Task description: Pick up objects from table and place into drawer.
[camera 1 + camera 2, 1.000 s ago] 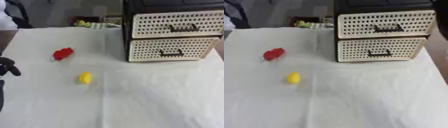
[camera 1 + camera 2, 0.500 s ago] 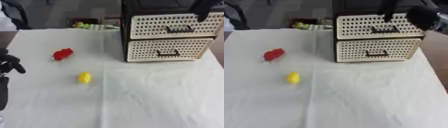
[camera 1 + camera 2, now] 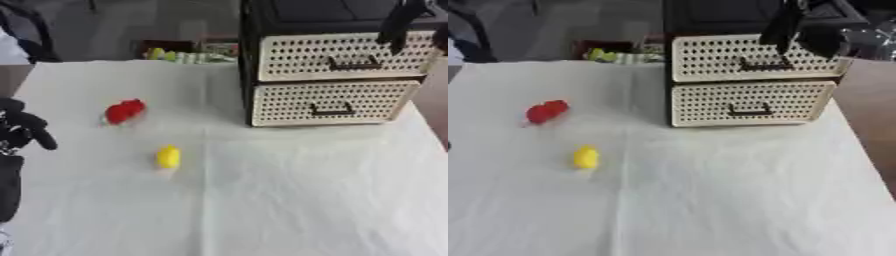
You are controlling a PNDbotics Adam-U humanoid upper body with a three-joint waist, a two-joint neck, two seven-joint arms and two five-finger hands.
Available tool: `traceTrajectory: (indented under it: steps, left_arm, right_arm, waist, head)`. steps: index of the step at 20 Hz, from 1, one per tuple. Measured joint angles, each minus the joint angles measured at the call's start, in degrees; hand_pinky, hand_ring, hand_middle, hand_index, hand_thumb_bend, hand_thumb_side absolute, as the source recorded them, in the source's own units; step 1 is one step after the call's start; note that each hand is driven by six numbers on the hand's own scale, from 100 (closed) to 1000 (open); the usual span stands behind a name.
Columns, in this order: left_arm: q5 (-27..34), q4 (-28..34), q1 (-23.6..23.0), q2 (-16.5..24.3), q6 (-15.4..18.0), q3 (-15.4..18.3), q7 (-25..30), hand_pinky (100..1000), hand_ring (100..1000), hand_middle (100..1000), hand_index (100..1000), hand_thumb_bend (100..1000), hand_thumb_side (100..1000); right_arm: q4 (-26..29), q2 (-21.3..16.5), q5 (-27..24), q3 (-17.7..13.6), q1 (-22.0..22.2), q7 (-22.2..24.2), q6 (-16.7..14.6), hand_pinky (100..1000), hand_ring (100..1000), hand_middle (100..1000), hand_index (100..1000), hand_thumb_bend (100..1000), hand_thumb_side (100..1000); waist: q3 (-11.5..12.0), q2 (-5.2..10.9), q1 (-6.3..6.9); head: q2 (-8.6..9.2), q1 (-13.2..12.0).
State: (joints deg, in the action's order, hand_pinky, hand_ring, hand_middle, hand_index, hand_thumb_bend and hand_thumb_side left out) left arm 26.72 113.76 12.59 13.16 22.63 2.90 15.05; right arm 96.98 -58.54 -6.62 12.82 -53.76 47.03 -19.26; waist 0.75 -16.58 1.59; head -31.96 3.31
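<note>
We see a white cloth [image 3: 289, 200] spread over the tabletop, creased down its middle. Beyond its far edge lies a small clutter of yellow and green items [image 3: 179, 54] on a dark surface, and a dark chair [image 3: 26, 25] shows at the far left corner.

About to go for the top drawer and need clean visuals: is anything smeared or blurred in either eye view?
Right eye view: the right robot hand before the upper drawer is a dark smear. Left eye view: soft throughout; red object fuzzy-edged, yellow object clearer.
</note>
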Motion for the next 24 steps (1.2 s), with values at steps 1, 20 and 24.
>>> traceTrajectory:
  steps: [1,20,24]
  left_arm:
    - [0.04,0.0,0.0,0.03,-0.01,-0.01,0.01,447,601,647,715,100,806]
    - [0.21,0.0,-0.18,0.45,-0.8,-0.29,0.2,446,602,648,714,100,809]
    - [0.21,0.0,-0.25,0.45,-0.99,-0.29,0.18,447,603,649,715,100,809]
  right_arm:
    - [-1.2,0.39,0.69,0.86,-0.78,-0.07,-0.07,623,698,539,806,100,943]
    - [-17.27,4.49,8.44,8.11,-5.74,0.28,0.28,100,263,100,861,263,889]
    - [-17.56,4.49,9.28,8.24,-5.26,0.98,0.98,100,230,100,863,629,873]
  waist:
    - [0.02,0.0,-0.01]
    - [-0.34,0.66,-0.67]
    - [-0.38,0.66,-0.68]
  head:
    - [0.2,0.33]
    - [1.9,1.39]
    - [1.9,1.32]
